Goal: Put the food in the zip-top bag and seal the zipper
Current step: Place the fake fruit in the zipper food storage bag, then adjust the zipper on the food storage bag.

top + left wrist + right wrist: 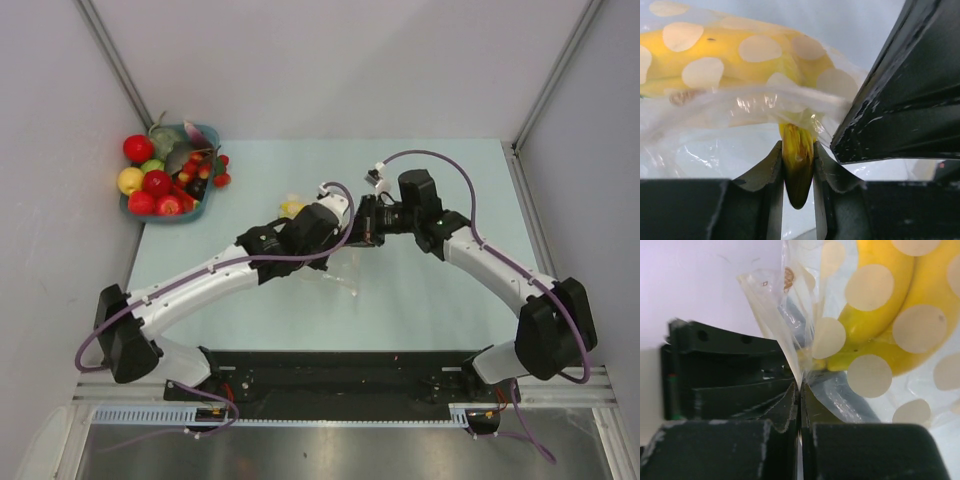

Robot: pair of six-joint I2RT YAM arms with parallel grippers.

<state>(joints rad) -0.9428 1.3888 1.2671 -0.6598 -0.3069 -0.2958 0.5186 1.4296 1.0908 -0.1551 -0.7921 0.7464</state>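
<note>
Clamping toy banana by stem w/ left tool; pinching zip-top bag film w/ right tool; holding both over counter middle, twd far edge, banana mostly inside dotted bag.

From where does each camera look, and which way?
Top view: above and behind, looking down at table and basket; left arm and right arm show.
Left wrist: on the left arm, facing along the left pincer, shut on the banana.
Right wrist: on the right arm, facing along the right pincer, shut on the bag.
Both wrist views share banana and bag.
</note>
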